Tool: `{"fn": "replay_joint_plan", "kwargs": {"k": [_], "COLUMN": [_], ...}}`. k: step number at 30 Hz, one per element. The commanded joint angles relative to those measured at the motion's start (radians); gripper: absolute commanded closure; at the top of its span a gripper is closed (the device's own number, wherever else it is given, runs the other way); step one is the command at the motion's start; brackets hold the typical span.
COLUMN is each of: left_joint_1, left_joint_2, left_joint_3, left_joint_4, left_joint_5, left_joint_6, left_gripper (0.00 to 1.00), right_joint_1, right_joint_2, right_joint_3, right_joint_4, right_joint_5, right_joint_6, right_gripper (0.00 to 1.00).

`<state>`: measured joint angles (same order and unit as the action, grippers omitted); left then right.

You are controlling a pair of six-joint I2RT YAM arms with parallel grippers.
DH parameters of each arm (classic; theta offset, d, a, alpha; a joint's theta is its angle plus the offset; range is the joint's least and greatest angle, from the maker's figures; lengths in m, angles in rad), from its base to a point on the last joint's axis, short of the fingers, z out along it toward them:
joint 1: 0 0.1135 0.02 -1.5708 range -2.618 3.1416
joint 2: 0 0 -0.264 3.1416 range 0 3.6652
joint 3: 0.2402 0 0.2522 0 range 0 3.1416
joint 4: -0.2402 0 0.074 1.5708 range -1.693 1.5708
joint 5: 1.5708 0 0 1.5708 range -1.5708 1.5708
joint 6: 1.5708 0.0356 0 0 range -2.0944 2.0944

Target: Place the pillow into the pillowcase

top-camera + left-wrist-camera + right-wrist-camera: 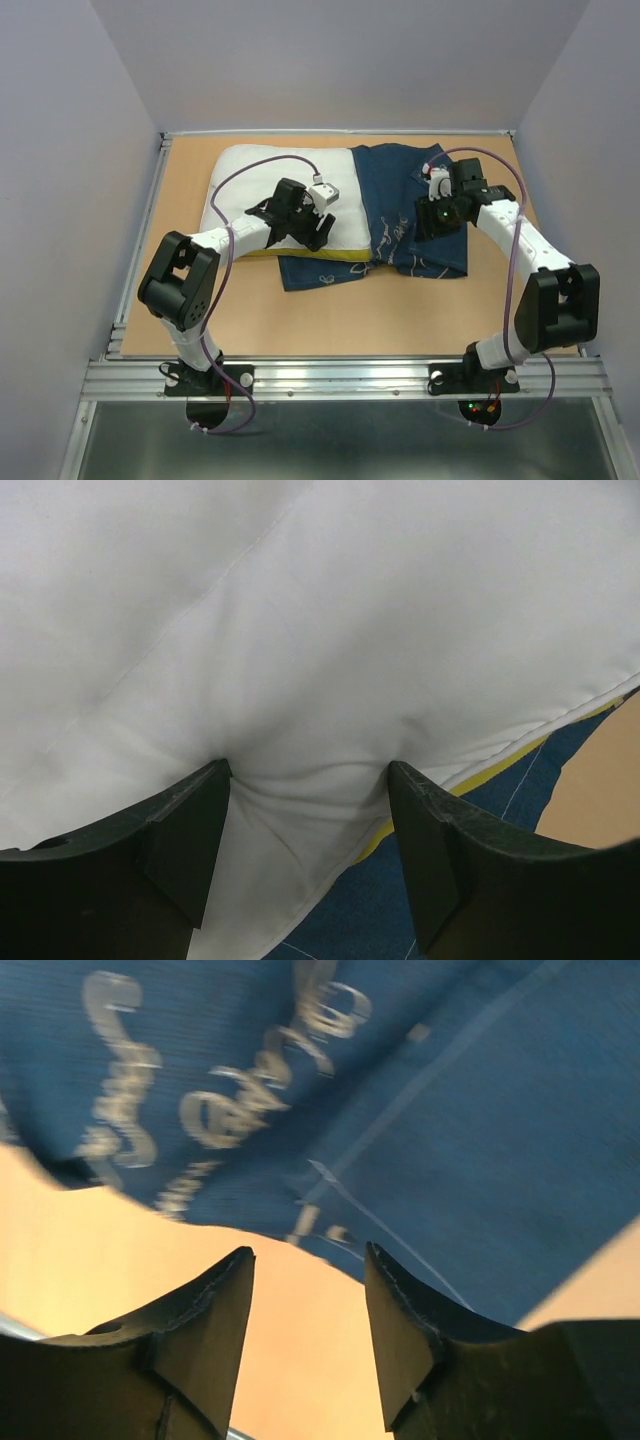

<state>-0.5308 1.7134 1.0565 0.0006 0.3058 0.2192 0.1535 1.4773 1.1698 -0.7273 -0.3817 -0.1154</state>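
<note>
Where the left gripper (310, 776) gapes, the pillow (300, 630) bunches between.

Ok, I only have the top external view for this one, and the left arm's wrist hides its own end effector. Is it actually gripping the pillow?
Observer: No. In the left wrist view the left end effector is open. It is pressed down into the pillow, with a pucker of white fabric between the fingers.
Reviewer: And the right one, over by the dark cloth?
Observer: The right end effector is open too and holds nothing. Its wrist view, which is blurred, shows bare table between the fingers, just at the edge of the pillowcase.
</note>
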Motion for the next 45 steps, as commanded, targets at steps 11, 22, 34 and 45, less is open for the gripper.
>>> {"fn": "replay_joint_plan", "kwargs": {"k": [11, 22, 34, 45], "left_joint_1": [0.006, 0.011, 0.029, 0.035], "left_joint_2": [-0.006, 0.002, 0.104, 0.123], "left_joint_3": [0.023, 0.031, 0.091, 0.103], "left_joint_4": [-0.005, -0.007, -0.047, -0.067], "left_joint_5": [-0.054, -0.073, -0.14, -0.134], "left_joint_6": [-0.003, -0.047, -0.115, -0.141], "left_gripper": [0.25, 0.25, 0.25, 0.25], "right_joint_1": [-0.003, -0.003, -0.175, -0.493], "right_joint_2": [0.293, 0.627, 0.575, 0.672], "right_joint_3": [0.351, 0.605, 0.515, 0.669], "right_joint_4": [0.118, 0.091, 0.058, 0.057], "right_joint_5": [0.389, 0.417, 0.592, 0.686], "right_joint_6": [0.053, 0.03, -0.256, -0.555], "right_gripper": [0.47, 0.59, 0.6, 0.5]}}
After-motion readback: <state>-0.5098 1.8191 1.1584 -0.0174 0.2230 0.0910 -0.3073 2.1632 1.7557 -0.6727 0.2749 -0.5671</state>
